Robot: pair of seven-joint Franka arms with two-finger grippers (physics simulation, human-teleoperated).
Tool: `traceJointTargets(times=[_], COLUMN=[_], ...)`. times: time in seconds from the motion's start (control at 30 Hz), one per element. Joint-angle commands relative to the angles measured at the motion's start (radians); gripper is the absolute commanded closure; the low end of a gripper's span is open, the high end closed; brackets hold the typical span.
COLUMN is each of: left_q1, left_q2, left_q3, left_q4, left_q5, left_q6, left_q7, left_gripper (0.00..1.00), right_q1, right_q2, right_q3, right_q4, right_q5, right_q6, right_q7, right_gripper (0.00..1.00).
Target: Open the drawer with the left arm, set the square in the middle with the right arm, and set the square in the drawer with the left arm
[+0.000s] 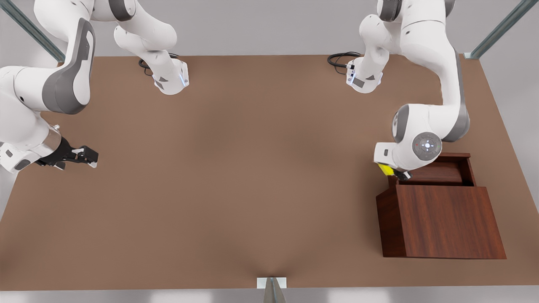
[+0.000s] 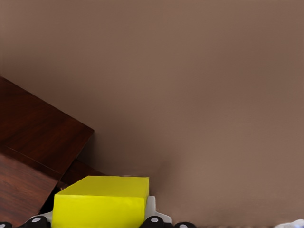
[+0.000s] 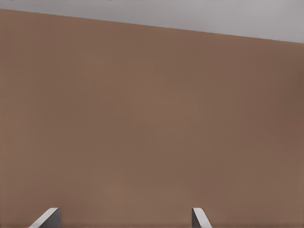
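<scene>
The left arm's tool [image 1: 393, 171] carries the yellow square [image 1: 384, 169] at the left rim of the open drawer [image 1: 438, 173], which is pulled out of the far side of the dark wooden cabinet [image 1: 446, 221] on the right of the brown worktop [image 1: 252, 168]. The tool is clamped on the square, the block sitting between its black fingers [image 2: 154, 221] in the left wrist view, with the cabinet's corner close beside it; whether it is already over the drawer's hollow cannot be told. Across the worktop, on the left, the right arm's tool [image 1: 86, 156] waits well apart from the cabinet, its fingers [image 3: 47, 218] spread and holding nothing. The square looks like a small, rigid, light block with flat, smooth faces, likely to sit firm when pinched on two opposite sides and to land without bouncing if let go low. Judged from here, the release into the drawer is the step left.
</scene>
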Motion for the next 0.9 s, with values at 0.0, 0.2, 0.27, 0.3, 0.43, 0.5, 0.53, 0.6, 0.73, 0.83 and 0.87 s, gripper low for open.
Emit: traceJointTargets(times=[0.0, 0.2, 0.27, 0.3, 0.43, 0.5, 0.53, 0.6, 0.73, 0.83, 0.87], left_q1=[-0.006, 0.018, 0.054, 0.067, 0.097, 0.097, 0.099, 0.096, 0.087, 0.105, 0.235], left_q2=[0.001, 0.033, 0.045, 0.047, 0.070, 0.075, 0.076, 0.075, 0.030, 0.033, 0.027], left_q3=[0.014, 0.081, 0.094, 0.095, 0.101, 0.106, 0.109, 0.118, 0.115, 0.057, -0.090], left_q4=[0.000, -0.006, -0.006, -0.006, -0.005, -0.006, -0.006, -0.005, 0.074, 0.186, 0.238], left_q5=[-0.012, -0.012, -0.012, -0.012, -0.012, -0.012, -0.012, -0.012, -0.068, -0.116, -0.107], left_q6=[0.003, 0.006, 0.009, 0.009, 0.029, 0.029, 0.029, 0.020, -0.068, -0.047, -0.036], left_q7=[0.027, 0.155, 0.212, 0.228, 0.288, 0.288, 0.288, 0.276, -0.411, -0.738, -0.859], left_gripper=[0.30, 0.30, 0.30, 0.30, 0.00, 0.00, 0.00, 0.00, 0.00, 0.00, 0.00], right_q1=[0.000, -0.002, -0.002, 0.000, 0.000, 0.000, 0.000, -0.002, -0.003, -0.002, -0.003], right_q2=[0.000, 0.001, 0.001, 0.001, 0.001, 0.003, 0.003, 0.003, 0.003, 0.003, 0.003], right_q3=[0.000, 0.000, 0.000, -0.002, -0.002, -0.002, -0.002, -0.002, -0.002, -0.002, -0.002], right_q4=[0.000, 0.000, 0.000, 0.000, 0.000, 0.000, 0.000, 0.000, 0.000, 0.000, 0.000], right_q5=[0.000, 0.000, -0.002, -0.002, -0.002, 0.000, 0.000, 0.000, 0.000, 0.000, 0.000], right_q6=[0.000, 0.000, 0.000, -0.002, -0.002, 0.003, 0.005, 0.006, 0.006, 0.006, 0.006], right_q7=[0.000, 0.000, 0.000, 0.000, 0.000, 0.000, 0.000, 0.000, 0.000, 0.000, 0.000], right_gripper=[0.00, 0.00, 0.00, 0.00, 0.00, 0.00, 0.00, 0.00, 0.00, 0.00, 0.00])
